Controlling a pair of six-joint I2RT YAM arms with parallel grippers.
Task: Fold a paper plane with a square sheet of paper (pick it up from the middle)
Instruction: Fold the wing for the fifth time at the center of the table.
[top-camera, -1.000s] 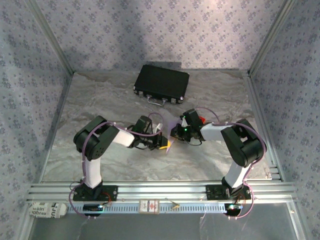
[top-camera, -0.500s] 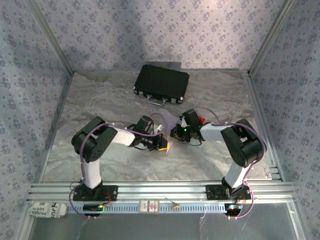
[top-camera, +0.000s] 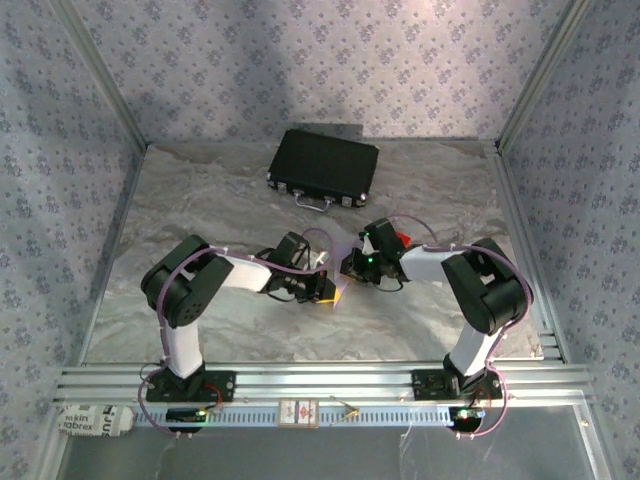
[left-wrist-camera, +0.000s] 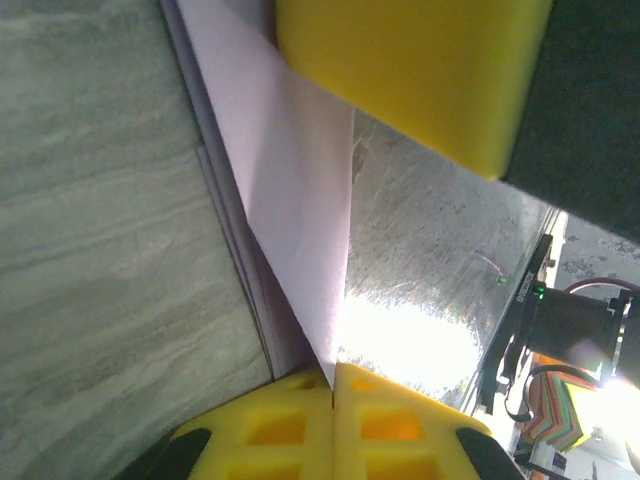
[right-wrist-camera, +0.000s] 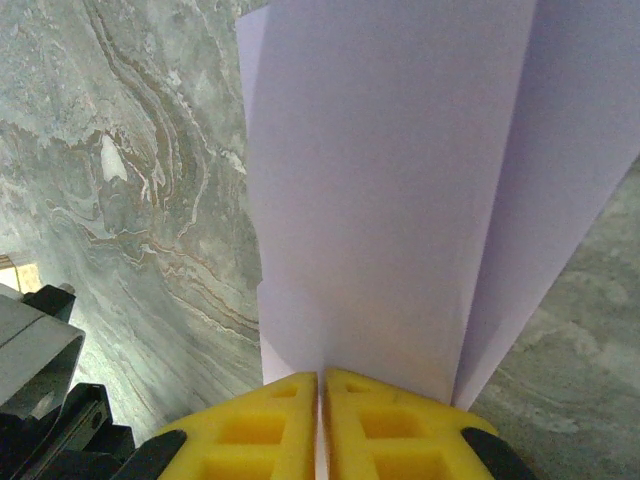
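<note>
The left arm (top-camera: 188, 285) and right arm (top-camera: 482, 283) bend at raised elbows and reach inward, forearms low, wrists nearly meeting at the centre; the left gripper (left-wrist-camera: 333, 372) presses its yellow pads together on a tip of the paper (left-wrist-camera: 290, 200); the right gripper (right-wrist-camera: 320, 380) pinches the paper's edge between closed pads.

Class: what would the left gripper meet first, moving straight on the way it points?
The left gripper pinches the paper; beyond it, probably the right gripper's yellow finger, depth unclear.
</note>
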